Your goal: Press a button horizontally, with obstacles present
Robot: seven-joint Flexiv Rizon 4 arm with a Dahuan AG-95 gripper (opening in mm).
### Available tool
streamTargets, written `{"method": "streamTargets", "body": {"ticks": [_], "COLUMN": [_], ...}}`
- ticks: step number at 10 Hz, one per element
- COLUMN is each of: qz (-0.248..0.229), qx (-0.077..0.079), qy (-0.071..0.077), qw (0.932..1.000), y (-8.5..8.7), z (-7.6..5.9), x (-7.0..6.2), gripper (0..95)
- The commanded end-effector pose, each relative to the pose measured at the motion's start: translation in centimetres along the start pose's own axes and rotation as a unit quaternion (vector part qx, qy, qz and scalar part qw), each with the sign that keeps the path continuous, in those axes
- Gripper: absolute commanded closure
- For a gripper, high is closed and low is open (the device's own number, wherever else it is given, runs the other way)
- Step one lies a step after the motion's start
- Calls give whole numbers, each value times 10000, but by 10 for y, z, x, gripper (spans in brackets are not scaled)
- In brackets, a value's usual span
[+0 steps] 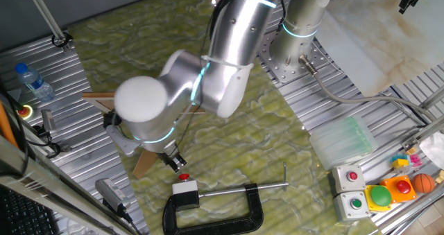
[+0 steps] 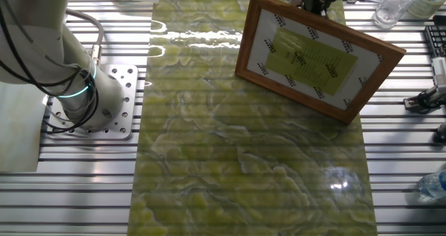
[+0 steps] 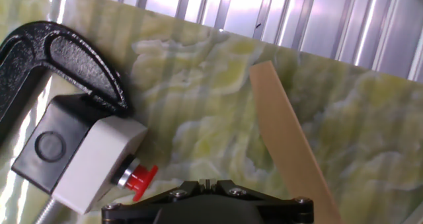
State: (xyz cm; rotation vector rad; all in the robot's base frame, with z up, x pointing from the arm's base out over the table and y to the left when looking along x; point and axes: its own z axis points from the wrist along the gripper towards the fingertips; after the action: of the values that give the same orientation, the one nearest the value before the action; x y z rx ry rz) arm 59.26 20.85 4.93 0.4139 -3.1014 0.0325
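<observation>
The button [image 3: 140, 177] is small, red and round. It sticks out sideways from a white box [image 3: 92, 164] with a black base [image 3: 46, 145], held in a black C-clamp [image 3: 73, 52]. My gripper [image 3: 207, 183] is at the bottom edge of the hand view, just right of the button; its fingertips meet and hold nothing. In one fixed view the gripper [image 1: 176, 166] hangs just above and left of the button [image 1: 184, 177]. A light-brown wooden board [image 3: 291, 145] lies to the left of the gripper. The board [image 1: 143, 166] and a thinner strip [image 1: 97, 96] are mostly hidden by the arm.
The C-clamp [image 1: 215, 209] lies at the mat's front edge. Grey-housed red and green buttons [image 1: 350, 186] and a green dome button [image 1: 380, 195] are at the right. A water bottle [image 1: 33, 81] lies at the left. A wood-framed sheet [image 2: 317, 55] leans in the other fixed view.
</observation>
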Motion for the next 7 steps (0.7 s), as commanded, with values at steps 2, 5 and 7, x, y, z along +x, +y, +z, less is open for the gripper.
{"method": "streamTargets", "body": {"ticks": [2,5,7], "qz": [-267,-284,-334], "qx": [25,109,68], "qy": [-111,20,84], "qw": [9996,9995,9994], "y": [-1,7,10], "z": [-1,3,7], "x": [1,5,14], "gripper": [950,950,950]}}
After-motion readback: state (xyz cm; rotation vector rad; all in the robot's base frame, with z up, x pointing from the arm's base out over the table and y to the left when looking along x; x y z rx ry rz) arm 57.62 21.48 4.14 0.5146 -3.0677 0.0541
